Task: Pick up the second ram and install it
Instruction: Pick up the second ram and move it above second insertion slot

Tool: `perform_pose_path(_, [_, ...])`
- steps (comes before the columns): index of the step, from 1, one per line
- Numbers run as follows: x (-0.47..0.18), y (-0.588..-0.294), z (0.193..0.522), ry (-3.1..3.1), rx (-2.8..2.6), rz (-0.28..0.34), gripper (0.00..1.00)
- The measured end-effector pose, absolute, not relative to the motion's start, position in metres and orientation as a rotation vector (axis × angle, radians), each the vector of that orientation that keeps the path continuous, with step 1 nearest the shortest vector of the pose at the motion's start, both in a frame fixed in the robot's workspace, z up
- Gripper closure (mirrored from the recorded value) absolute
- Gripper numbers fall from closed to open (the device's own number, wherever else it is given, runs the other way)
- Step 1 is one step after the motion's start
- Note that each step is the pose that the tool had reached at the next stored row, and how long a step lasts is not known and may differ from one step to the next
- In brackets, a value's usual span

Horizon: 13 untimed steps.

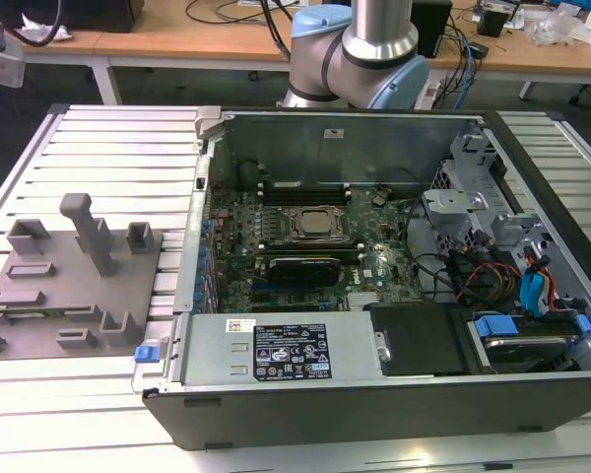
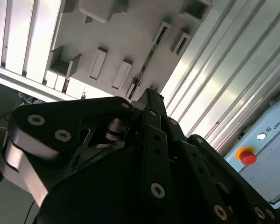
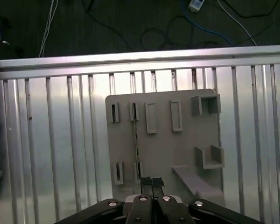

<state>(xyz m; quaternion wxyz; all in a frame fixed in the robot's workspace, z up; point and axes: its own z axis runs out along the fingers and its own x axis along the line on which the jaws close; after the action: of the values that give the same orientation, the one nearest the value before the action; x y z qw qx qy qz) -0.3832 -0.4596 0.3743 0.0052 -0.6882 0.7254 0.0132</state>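
Black linkage plates and bolt heads of the gripper (image 2: 152, 95) (image 3: 152, 183) are seen closest in the second wrist view. In both wrist views its two fingertips are pressed together, with nothing caught between them.

The second ram (image 3: 136, 140) (image 2: 149, 58) is not held. It is stood on its long edge in the grey fixture plate (image 3: 186, 140) (image 2: 130, 37) (image 1: 69, 296), seated between small slot blocks at either end. From above it is seen as a thin dark line running along the plate. The closed fingertips are placed near one end of the stick; whether it is touched cannot be told.

Other raised blocks, empty slots and a sloped post are carried on the same plate. The plate is laid on the slotted aluminium table (image 3: 60, 140) (image 1: 118, 148) (image 2: 224, 70), whose ribs run past it on every side. Beyond the table edge, loose cables (image 3: 130, 23) are seen on a dark floor in the first wrist view, and a red button (image 2: 247, 156) on a pale box is seen in the second wrist view.

In the exterior view the plate is set at the exterior view's left, just beside the open computer case (image 1: 374, 414). Inside the case the CPU socket (image 1: 315, 224) is seen at the middle of the board, with a black card (image 1: 300, 268) below it and a labelled silver cover (image 1: 276, 350) along the near wall. The arm's base joint (image 1: 355, 49) is mounted behind the case.
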Motion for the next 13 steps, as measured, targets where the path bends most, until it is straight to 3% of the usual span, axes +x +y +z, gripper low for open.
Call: perform_pose_path(13, [-0.3832, -0.4596, 0.3743, 2.009, -2.405, 0.043, 0.89])
